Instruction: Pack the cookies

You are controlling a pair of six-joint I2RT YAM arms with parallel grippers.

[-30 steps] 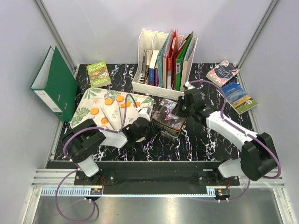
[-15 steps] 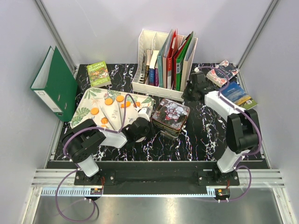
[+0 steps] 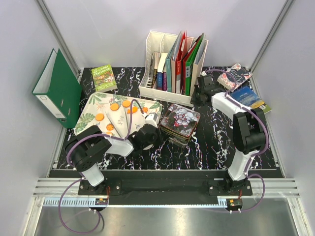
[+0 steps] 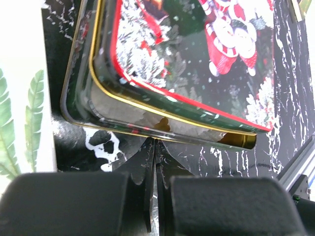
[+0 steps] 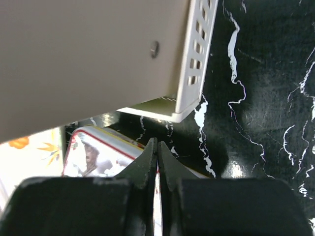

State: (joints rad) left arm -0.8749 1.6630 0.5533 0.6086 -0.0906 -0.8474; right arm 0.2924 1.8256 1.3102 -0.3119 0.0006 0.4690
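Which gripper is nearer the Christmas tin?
Left. The left gripper is shut at the near-left edge of the tin; the right gripper is farther back, beside the right end of the file rack.

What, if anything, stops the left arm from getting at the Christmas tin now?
Nothing visible, so probably yes: the left gripper, shut, sits right at the rim of the Christmas tin, only bare table between. It must open first.

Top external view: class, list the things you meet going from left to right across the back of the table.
Green binder → green book → white file rack → flowery notebook. The blue book is left out, since it overlaps the notebook.
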